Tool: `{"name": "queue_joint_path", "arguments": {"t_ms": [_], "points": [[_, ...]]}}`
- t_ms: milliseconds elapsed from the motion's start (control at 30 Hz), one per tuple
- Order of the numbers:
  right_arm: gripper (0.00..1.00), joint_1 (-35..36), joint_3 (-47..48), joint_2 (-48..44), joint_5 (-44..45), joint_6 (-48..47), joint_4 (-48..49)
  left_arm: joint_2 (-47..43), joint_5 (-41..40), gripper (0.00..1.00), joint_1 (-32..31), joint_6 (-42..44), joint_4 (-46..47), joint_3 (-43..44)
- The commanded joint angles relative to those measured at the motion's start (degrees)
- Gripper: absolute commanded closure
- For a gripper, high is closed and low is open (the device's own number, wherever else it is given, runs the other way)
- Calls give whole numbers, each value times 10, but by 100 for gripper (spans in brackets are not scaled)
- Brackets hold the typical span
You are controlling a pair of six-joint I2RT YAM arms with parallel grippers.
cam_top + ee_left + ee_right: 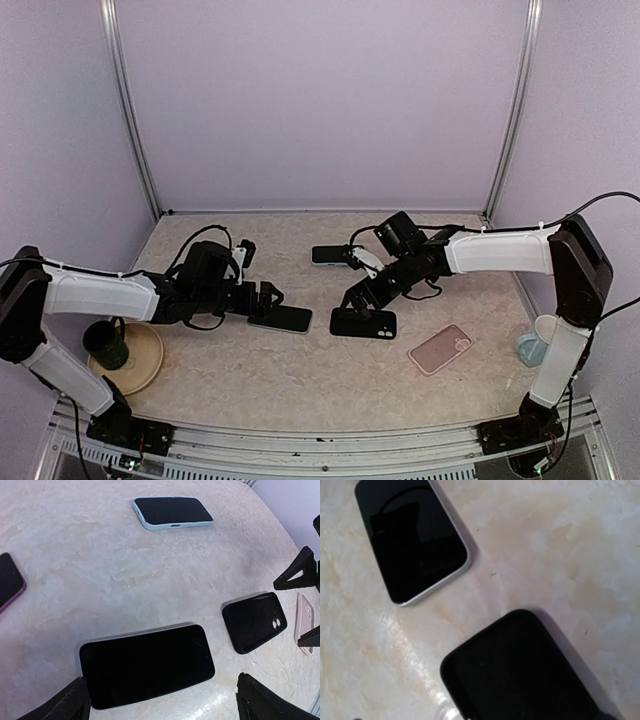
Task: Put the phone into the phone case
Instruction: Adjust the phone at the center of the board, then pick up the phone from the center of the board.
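Just left of the black phone case (363,323), with a strip of bare table between them, sits the black phone (281,319). It's flat, glossy face up, and not in anything, so I'd call this the very start: the reach-and-grab step, nothing inserted. The left gripper (268,297) hovers low over the phone with its jaws spread wide, one finger off each end of it in the wrist view, holding nothing. The right gripper (362,296) hangs right above the case, also wide open and empty. My guess for the next move is to drop the left down and pinch the phone across its narrow sides. That's fiddly since it's thin and lying flush. Meanwhile the right pins or lifts the case, hollow side up, so the two line up. The room is a booth of plain lavender walls (320,100) with metal corner posts. The table (300,385) is a mottled beige, marble-looking sheet. Also around the case are a tan plate (152,362) with a dark cup (106,343) far left, a teal-cased phone (328,255) behind it, and a pink case (440,348) to its near right.
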Motion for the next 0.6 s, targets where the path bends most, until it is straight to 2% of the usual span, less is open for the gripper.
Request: {"name": "queue_joint_path", "arguments": {"t_ms": [0, 133, 233, 367, 500, 567], "points": [[0, 6, 3, -14, 15, -13, -14, 3, -47, 1, -9, 91, -45, 37], [0, 5, -2, -23, 19, -16, -14, 6, -69, 1, -29, 176, -33, 49], [0, 6, -14, -35, 17, -19, -5, 14, -57, 1, -30, 252, -63, 73], [0, 5, -27, -42, 8, -19, 7, 54, -22, 1, -29, 375, -180, 157], [0, 6, -38, -51, 0, -20, 13, 112, -16, 1, -27, 489, -257, 211], [0, 6, -45, -60, -1, -19, 19, 145, 17, 1, -25, 540, -309, 241]]}}
